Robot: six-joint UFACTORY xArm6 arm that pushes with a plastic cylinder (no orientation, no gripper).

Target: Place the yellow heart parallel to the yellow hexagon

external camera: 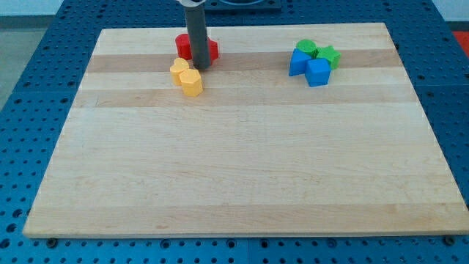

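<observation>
Yellow heart [179, 70] far left on board [242, 183], touching yellow hexagon [192, 82] just near-right of it. Likely light, rigid, slides easily; push on a flat side, no grasping possible. Rod vertical, tip [201, 67] just right of heart, holding nothing, red blocks [211, 49] behind.

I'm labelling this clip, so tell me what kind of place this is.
Probably a robotics lab bench: a wooden board sits on a blue perforated table, with small coloured blocks and my tip beside the yellow hexagon.
</observation>
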